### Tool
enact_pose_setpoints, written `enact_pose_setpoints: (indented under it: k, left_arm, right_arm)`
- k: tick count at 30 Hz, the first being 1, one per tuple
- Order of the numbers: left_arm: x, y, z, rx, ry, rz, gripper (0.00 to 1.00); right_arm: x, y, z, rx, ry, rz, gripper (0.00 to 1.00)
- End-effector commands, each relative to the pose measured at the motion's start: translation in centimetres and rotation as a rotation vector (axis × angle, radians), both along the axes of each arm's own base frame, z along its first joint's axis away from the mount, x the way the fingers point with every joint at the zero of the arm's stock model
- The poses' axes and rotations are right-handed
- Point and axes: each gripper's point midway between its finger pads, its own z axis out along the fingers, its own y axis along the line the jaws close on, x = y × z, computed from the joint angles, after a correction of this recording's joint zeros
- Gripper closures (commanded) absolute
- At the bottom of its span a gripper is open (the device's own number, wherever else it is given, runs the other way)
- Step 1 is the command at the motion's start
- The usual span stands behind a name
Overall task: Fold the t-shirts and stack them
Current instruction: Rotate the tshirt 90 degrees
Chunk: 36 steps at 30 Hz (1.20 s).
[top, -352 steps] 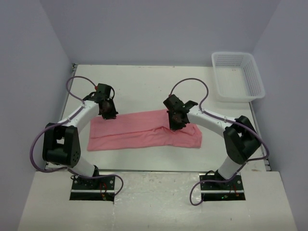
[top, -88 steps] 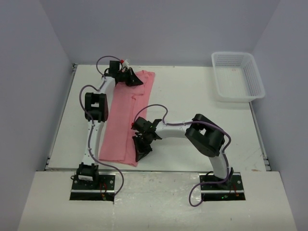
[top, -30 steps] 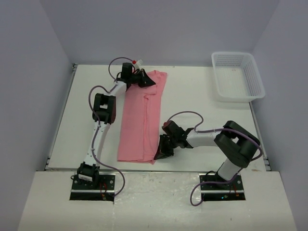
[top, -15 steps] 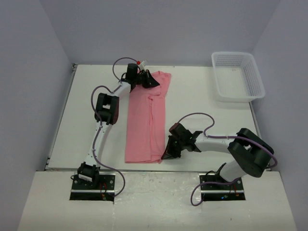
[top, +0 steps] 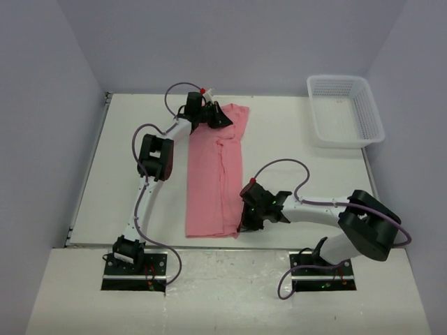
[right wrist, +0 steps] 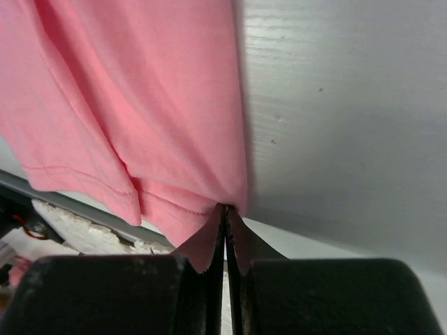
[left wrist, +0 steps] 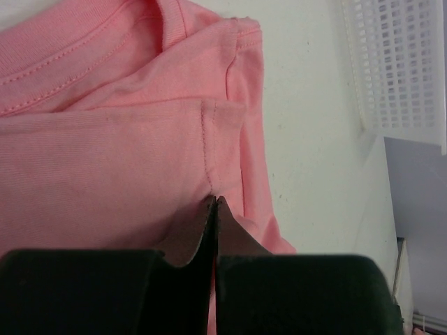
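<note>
One salmon-pink t-shirt [top: 209, 181] lies folded into a long narrow strip running from the far side of the table to its near edge. My left gripper [top: 218, 118] is at the strip's far end, shut on the fabric by the collar and a sleeve seam [left wrist: 204, 139]. My right gripper [top: 244, 225] is at the near right corner, shut on the hem. In the right wrist view the t-shirt [right wrist: 140, 84] lies on the table, its corner in the closed right gripper [right wrist: 225, 209]. The left gripper [left wrist: 213, 202] pinches the t-shirt [left wrist: 105, 153] at a low slant.
A white mesh basket [top: 347, 142] stands at the far right corner, also seen as the basket [left wrist: 398, 63] in the left wrist view. The table's near edge [top: 230, 244] runs just below the shirt's hem. Grey walls enclose the table on three sides.
Both grippers, still shut on the t-shirt, have carried the strip a little to the right across the table. The right arm's elbow has swung outward to the right.
</note>
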Motion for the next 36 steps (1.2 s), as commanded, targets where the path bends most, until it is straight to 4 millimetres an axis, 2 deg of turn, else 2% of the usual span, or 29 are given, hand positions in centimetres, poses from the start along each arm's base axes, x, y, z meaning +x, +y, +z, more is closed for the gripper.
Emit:
enact_pose_setpoints:
  k: [1,2,5,8,9,15,17,22,23,25,26,28,29,30,31,32,33,35,36]
  left_arm:
    - [-1.4,-0.3,-0.6,0.062,0.036,-0.016,1.00]
    - [-1.3,-0.4,-0.7,0.064,0.038,-0.015,1.00]
    - [-1.5,-0.3,-0.9,0.069,0.048,-0.021,1.00]
    - [-1.8,-0.1,-1.2,0.083,0.054,-0.019,1.00]
    - [-1.9,0.0,-1.3,0.088,0.056,-0.021,1.00]
    - [-1.8,-0.1,-0.3,0.089,0.037,-0.026,1.00]
    - [-1.8,-0.2,0.1,0.091,0.028,-0.026,1.00]
    - [-1.8,-0.6,1.6,0.093,0.005,-0.033,1.00]
    - [-1.7,-0.7,3.0,0.094,-0.026,-0.039,1.00]
    - [-1.8,-0.7,4.2,0.113,-0.044,-0.032,0.94]
    - [-1.7,-0.5,6.4,0.117,-0.083,-0.030,0.91]
    - [-1.7,-0.3,8.4,0.133,-0.115,-0.022,0.78]
    - [-1.8,-0.1,10.9,0.137,-0.165,-0.022,0.73]
    - [-1.8,0.3,11.8,0.156,-0.173,-0.006,0.61]
    - [-1.8,0.6,12.8,0.170,-0.191,0.004,0.57]
    - [-2.0,1.0,15.0,0.181,-0.235,0.010,0.51]
    - [-2.1,1.4,15.6,0.201,-0.235,0.025,0.41]
    - [-2.5,1.9,17.7,0.216,-0.265,0.033,0.39]
    - [-2.9,2.3,17.8,0.233,-0.241,0.044,0.39]
  right_arm:
    - [-3.0,-4.1,-3.7,-0.310,0.033,0.100,1.00]
    - [-4.0,-3.4,-3.7,-0.328,0.041,0.140,1.00]
    - [-5.2,-1.9,-3.9,-0.351,0.056,0.173,1.00]
    - [-5.8,-1.7,-3.6,-0.363,0.054,0.157,1.00]
    - [-5.6,-2.5,-3.6,-0.399,0.039,0.138,1.00]
    - [-4.7,-3.7,-2.1,-0.398,-0.017,0.034,1.00]
    - [-4.3,-4.1,-1.8,-0.416,-0.041,0.009,0.91]
    - [-2.7,-4.8,-0.3,-0.461,-0.133,-0.008,0.79]
    - [-2.3,-4.8,0.5,-0.452,-0.158,-0.017,0.73]
    - [-1.6,-5.0,1.6,-0.452,-0.210,-0.009,0.64]
    - [-1.3,-5.1,2.1,-0.454,-0.225,-0.019,0.56]
    - [-0.9,-5.0,3.6,-0.438,-0.256,-0.010,0.47]
    - [-0.6,-5.2,4.2,-0.444,-0.276,-0.020,0.46]
    - [-0.5,-5.2,5.0,-0.432,-0.288,-0.013,0.41]
    - [-0.4,-5.1,5.4,-0.425,-0.298,-0.007,0.34]
    - [-0.2,-5.1,5.8,-0.417,-0.312,-0.010,0.30]
    - [-0.1,-5.0,6.3,-0.401,-0.324,-0.005,0.25]
    - [-0.2,-4.4,6.7,-0.379,-0.322,0.019,0.19]
    - [-0.2,-4.5,6.8,-0.383,-0.321,0.020,0.18]
